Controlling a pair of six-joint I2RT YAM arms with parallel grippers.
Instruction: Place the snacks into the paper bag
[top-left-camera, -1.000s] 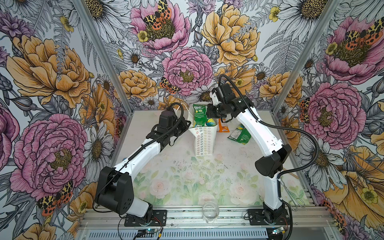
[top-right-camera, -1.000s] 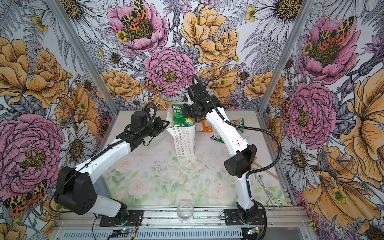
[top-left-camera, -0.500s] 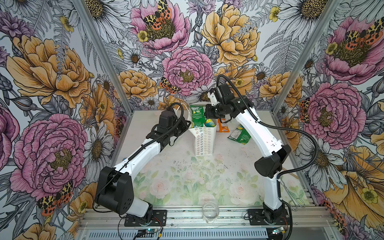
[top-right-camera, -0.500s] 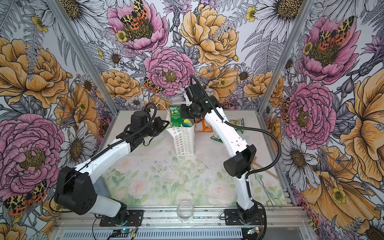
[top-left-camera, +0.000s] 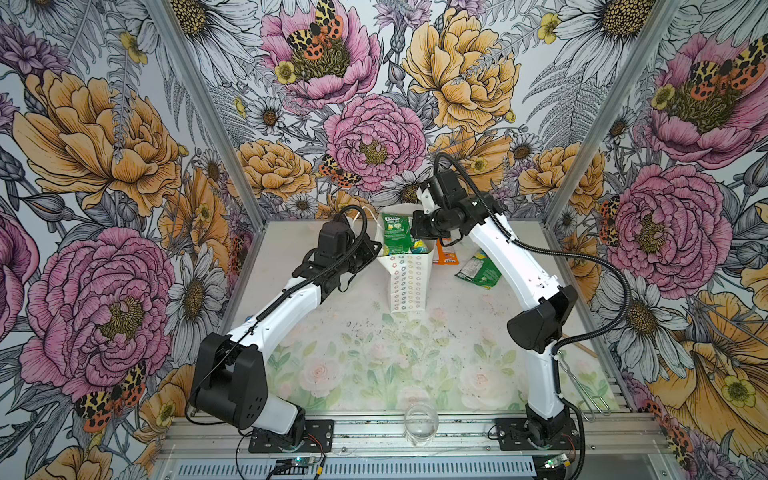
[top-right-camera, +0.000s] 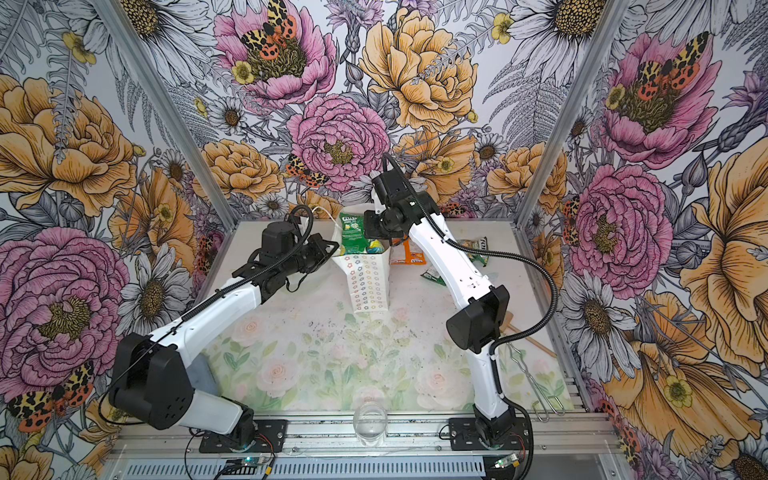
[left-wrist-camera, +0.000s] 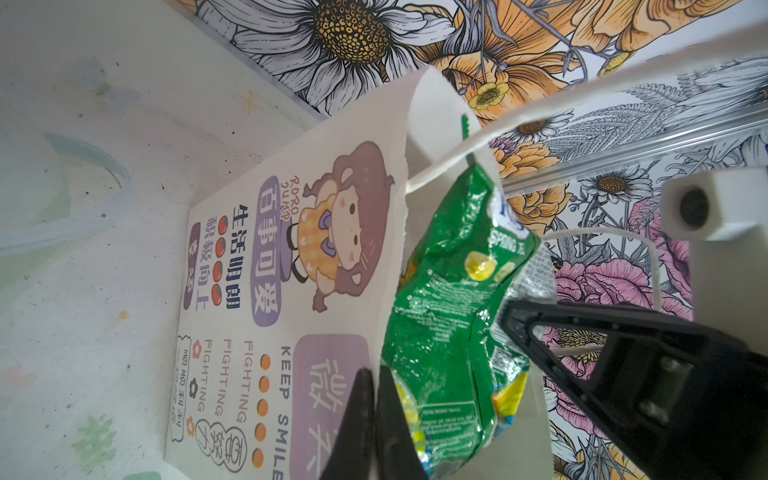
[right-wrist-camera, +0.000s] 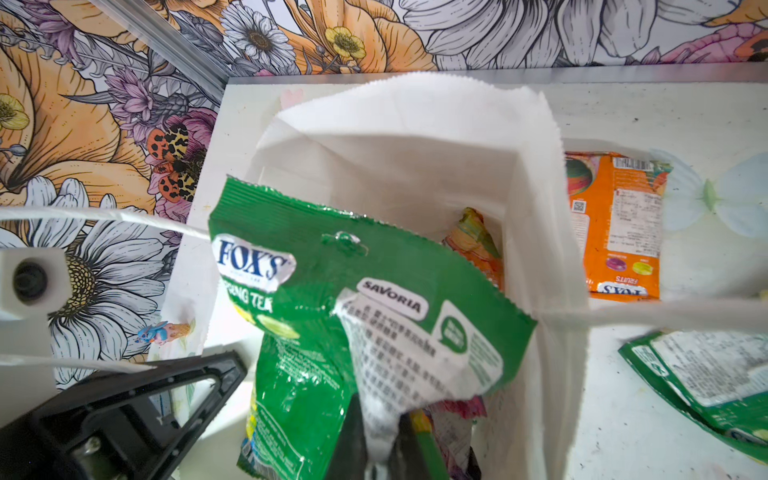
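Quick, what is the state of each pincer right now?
Left pincer: closed on the paper bag rim.
Right pincer: closed, holding the green snack packet.

The white paper bag (top-left-camera: 409, 286), printed with small flower outlines, stands upright and open. A green FOX'S packet (top-left-camera: 394, 235) pokes upright from its mouth. An orange packet (top-left-camera: 448, 257) and a second green packet (top-left-camera: 478, 271) lie flat on the worktop (top-left-camera: 374, 357) beside it.

Bright, diffuse light; faint soft shadows on pale floral tabletop (top-left-camera: 374, 353). Glare spots on glossy green plastic packet (right-wrist-camera: 316, 291). Thin white cord handle (right-wrist-camera: 665, 311) near lens, badly blurred. Both top views sharp, stretched at edges.
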